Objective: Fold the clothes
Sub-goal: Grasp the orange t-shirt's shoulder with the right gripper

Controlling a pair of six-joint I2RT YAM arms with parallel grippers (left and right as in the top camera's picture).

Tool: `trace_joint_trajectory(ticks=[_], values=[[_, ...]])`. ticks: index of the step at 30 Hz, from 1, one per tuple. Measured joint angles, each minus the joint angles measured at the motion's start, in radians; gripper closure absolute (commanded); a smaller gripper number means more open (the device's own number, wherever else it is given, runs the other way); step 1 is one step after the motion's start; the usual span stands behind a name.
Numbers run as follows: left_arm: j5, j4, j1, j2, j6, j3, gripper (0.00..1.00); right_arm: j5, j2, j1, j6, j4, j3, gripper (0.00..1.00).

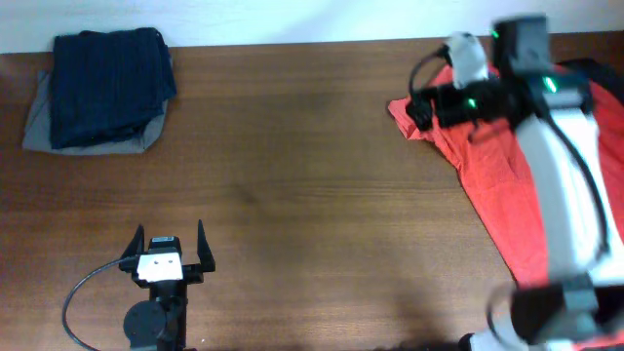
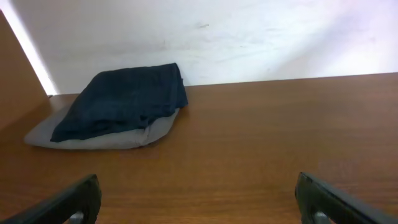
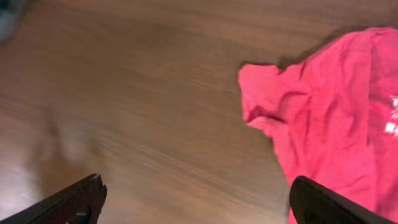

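The right gripper is shown with its two dark fingers spread wide and nothing held between them. The gap appears to be aimed at the shirt's loose edge, so that a first hold can be taken. The clothes, a crumpled orange-red T-shirt, are found ahead of those fingers and to their right. A bunched corner reaches toward the gap, and the right finger overlaps the cloth in the wrist view. No cloth is touched. White lettering is glimpsed at the right edge.

From above, the right gripper is placed over the shirt's far left corner. The T-shirt is spread unfolded down the right side of the wooden table, from far to near. The left gripper is parked at the near left, likewise released and empty, well apart from the shirt, probably kept waiting. At the far left, a dark folded garment is stacked on a grey garment.
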Motion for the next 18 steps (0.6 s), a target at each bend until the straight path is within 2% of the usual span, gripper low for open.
trace_joint_trajectory(ticks=[3,8,18], values=[[0.000,0.000,0.000,0.000,0.000,0.000,0.01,0.045,0.146,0.002,-0.022,-0.016,0.074,0.01],[0.000,0.000,0.000,0.000,0.000,0.000,0.01,0.086,0.300,0.002,-0.076,0.012,0.081,0.01],[0.000,0.000,0.000,0.000,0.000,0.000,0.01,0.201,0.417,0.002,-0.108,0.072,0.081,0.01]])
